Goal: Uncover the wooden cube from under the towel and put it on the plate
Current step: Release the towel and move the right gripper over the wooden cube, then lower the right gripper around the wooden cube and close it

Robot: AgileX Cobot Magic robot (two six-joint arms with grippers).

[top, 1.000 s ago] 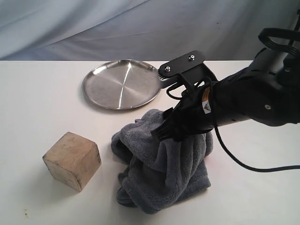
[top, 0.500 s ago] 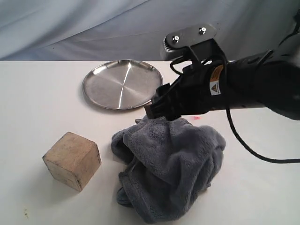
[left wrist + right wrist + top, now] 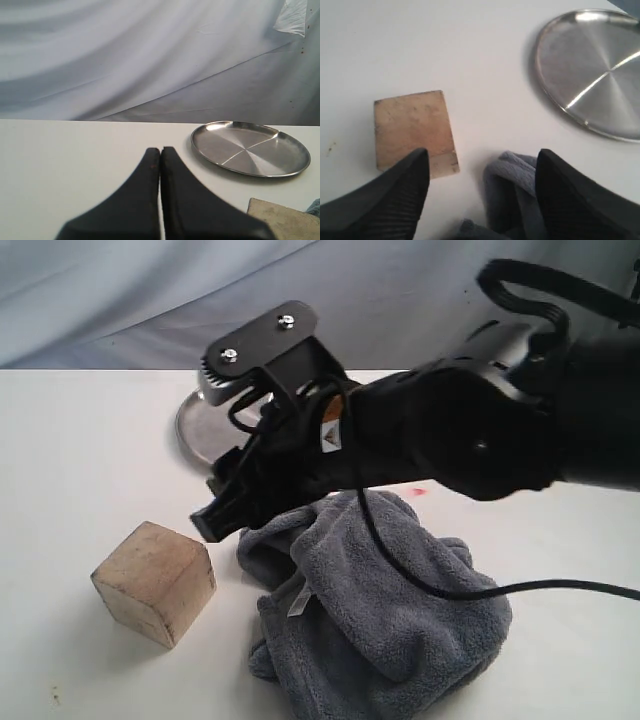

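The wooden cube (image 3: 155, 582) stands uncovered on the white table at the front left, tan with visible grain; the right wrist view also shows the cube (image 3: 412, 130). The dark grey towel (image 3: 390, 620) lies crumpled in a heap to the cube's right. My right gripper (image 3: 215, 505) hangs open above the gap between cube and towel, holding nothing; in its own view the right gripper (image 3: 482, 155) frames a fold of towel (image 3: 520, 195). The silver plate (image 3: 190, 428) is mostly hidden behind the right arm, but the plate (image 3: 595, 75) shows bare. My left gripper (image 3: 160, 150) is shut and empty.
The right arm's black body and a cable (image 3: 520, 590) stretch across the middle of the exterior view over the towel. A grey-blue cloth backdrop (image 3: 150, 300) hangs behind the table's far edge. The left wrist view shows the plate (image 3: 250, 149) and a cube corner (image 3: 277, 220).
My right gripper rose off the towel and swung left over the plate's front toward the cube. The towel, let go, slumped into a wider heap. The cube has not moved.
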